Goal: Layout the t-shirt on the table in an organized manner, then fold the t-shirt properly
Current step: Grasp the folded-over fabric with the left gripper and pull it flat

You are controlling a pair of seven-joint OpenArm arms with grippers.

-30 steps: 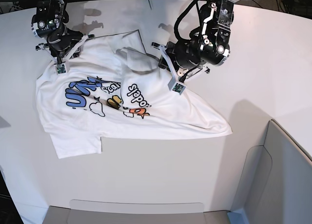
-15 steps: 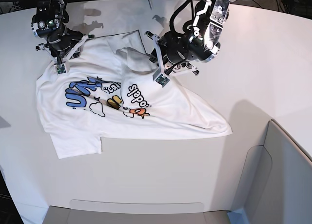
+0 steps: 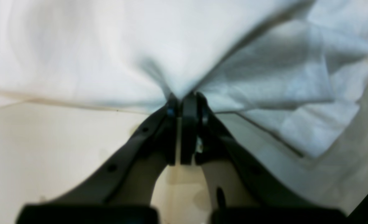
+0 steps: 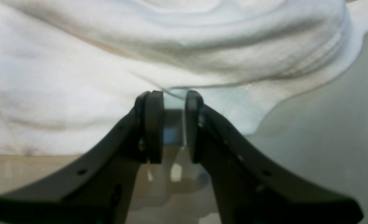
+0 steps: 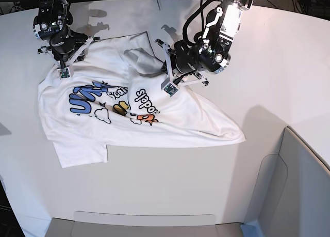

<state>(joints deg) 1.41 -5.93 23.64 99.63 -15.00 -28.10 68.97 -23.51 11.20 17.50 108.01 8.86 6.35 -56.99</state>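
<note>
One t-shirt [image 5: 129,118] lies on the table [image 5: 180,180], spread but rumpled, covering the area from the centre out to 9 o'clock in the base view. Its printed side faces up: blue lettering toward 9 o'clock, black script and an orange and yellow figure nearer the middle. One sleeve lies flat toward 7 o'clock; a long tapering corner of cloth runs out toward 4 o'clock. The cloth is bunched and folded over itself at 12 o'clock, where a dark-edged hem shows.

Two arms are counted, both at the far side of the shirt. The left gripper [image 3: 184,102] sits over the bunched part near 1 o'clock. In its wrist view the two dark fingers [image 3: 188,130] are pressed together with a peak of white cloth pinched between the tips, the fabric drawn up into a point there. The right gripper [image 4: 170,121] stands at the shirt's 10 o'clock corner. Its pads [image 4: 154,124] are set a little apart, and the cloth edge lies against their tips; whether cloth is actually clamped between them cannot be told.

One grey panel [image 5: 304,190] stands at 4 to 5 o'clock, apart from the shirt, and a pale strip [image 5: 144,219] runs along the table's near edge at 6 o'clock.
</note>
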